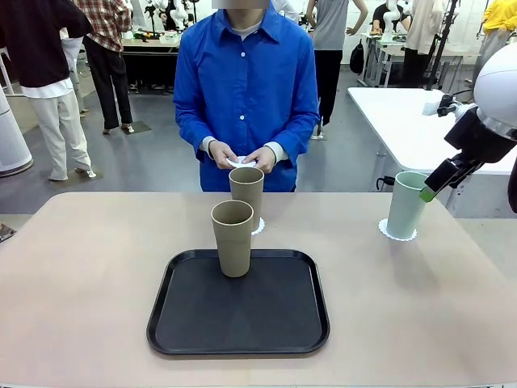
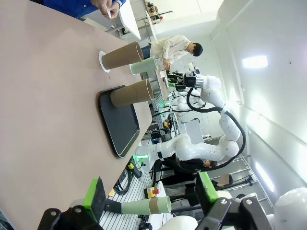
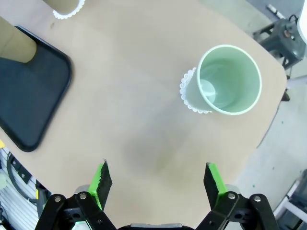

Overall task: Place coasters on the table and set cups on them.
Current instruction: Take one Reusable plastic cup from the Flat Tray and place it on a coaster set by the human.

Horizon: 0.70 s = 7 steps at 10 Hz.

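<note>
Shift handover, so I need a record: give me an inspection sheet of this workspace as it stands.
Surface: beige table, smooth, carrying a black tray.
Job's things: mint cup on right coaster; far tan cup on middle coaster; near tan cup on the tray; third coaster in the person's hands.
Clutter: nothing seen.
Grippers: left gripper and right gripper both open, empty.
Cables: black cables beyond the table's edge.
Surroundings: people standing, white-topped table behind.
</note>
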Available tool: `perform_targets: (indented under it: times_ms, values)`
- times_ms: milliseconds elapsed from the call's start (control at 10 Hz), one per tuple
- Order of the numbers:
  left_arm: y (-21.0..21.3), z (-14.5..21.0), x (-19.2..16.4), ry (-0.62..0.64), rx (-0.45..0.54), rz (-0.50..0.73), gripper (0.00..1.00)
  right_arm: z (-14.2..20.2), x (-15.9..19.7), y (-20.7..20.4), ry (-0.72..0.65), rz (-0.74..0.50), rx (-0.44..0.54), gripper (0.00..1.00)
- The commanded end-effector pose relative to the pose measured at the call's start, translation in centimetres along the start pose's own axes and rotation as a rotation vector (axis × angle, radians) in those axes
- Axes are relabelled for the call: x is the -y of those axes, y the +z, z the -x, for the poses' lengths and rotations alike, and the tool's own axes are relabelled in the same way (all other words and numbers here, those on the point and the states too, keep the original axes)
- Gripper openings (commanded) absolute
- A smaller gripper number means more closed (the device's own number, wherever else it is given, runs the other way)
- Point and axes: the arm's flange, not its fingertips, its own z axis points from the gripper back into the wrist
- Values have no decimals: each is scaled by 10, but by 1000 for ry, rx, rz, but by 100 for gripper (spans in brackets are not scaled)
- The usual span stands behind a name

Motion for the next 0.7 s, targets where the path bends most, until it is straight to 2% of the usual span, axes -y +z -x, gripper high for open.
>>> perform_targets:
  times_ms: [0, 300, 500, 600]
  values:
    - [2, 1, 3, -2, 0, 3, 100, 4, 0, -3, 20, 15, 9, 100]
    - [2, 1, 3, -2, 0, 3, 100, 0, 0, 0, 0, 0, 0, 100]
    - [2, 1, 3, -2, 0, 3, 100, 33, -19, 39, -218, -3, -166, 100]
    - [2, 1, 3, -2, 0, 3, 100, 43, -41, 61, -222, 20, -200, 100]
